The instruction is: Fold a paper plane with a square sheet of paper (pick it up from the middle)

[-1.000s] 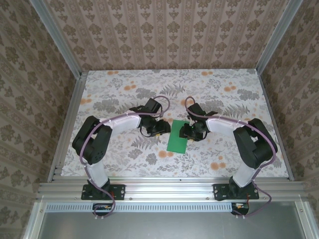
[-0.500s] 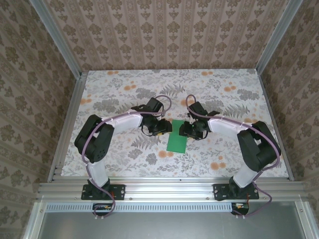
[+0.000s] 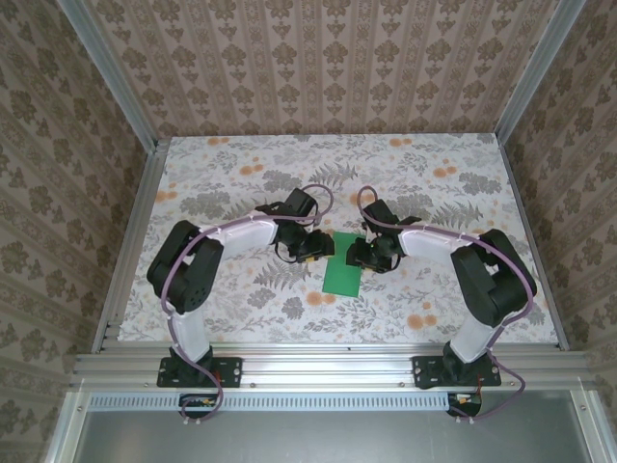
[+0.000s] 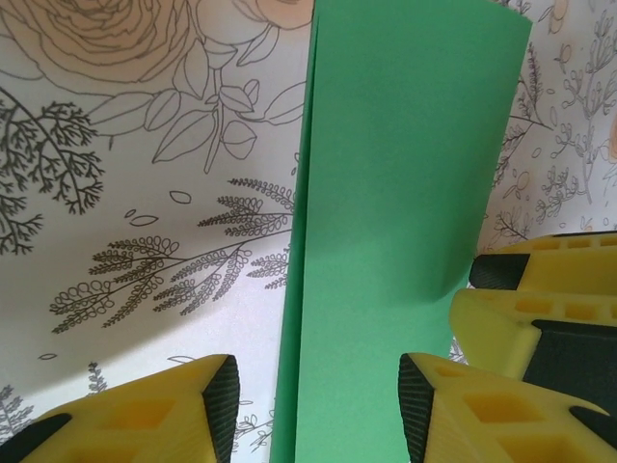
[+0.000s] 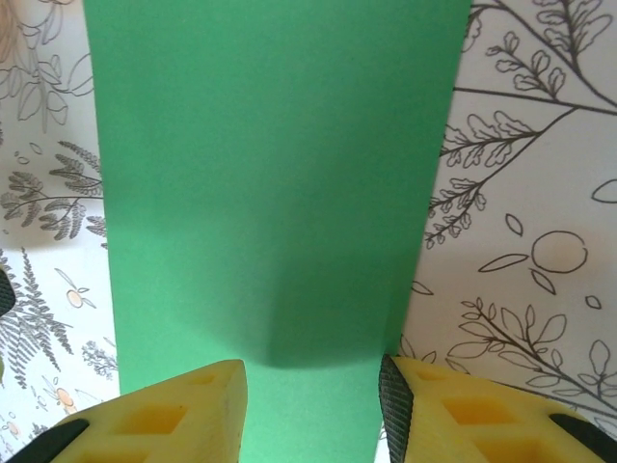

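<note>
The square sheet of paper (image 3: 342, 274) is bright green and lies flat on the flowered table as a narrow rectangle, folded in half. In the left wrist view the sheet (image 4: 386, 241) shows two layers along its left edge. My left gripper (image 3: 322, 248) (image 4: 318, 405) hangs open at the sheet's far left side, one finger on each side of the doubled edge. My right gripper (image 3: 356, 255) (image 5: 310, 410) is open above the far right side, its yellow fingers (image 5: 439, 410) astride the sheet's right edge. Neither holds it. A paper plane is out of view.
The flowered tablecloth (image 3: 241, 183) is bare round the sheet. Patterned walls and metal rails (image 3: 125, 260) close in the table on three sides. The right gripper's yellow fingers (image 4: 525, 299) reach into the left wrist view, close beside the left gripper.
The left arm has edged slightly right, toward the sheet's far corner. The right gripper and the sheet have hardly moved.
</note>
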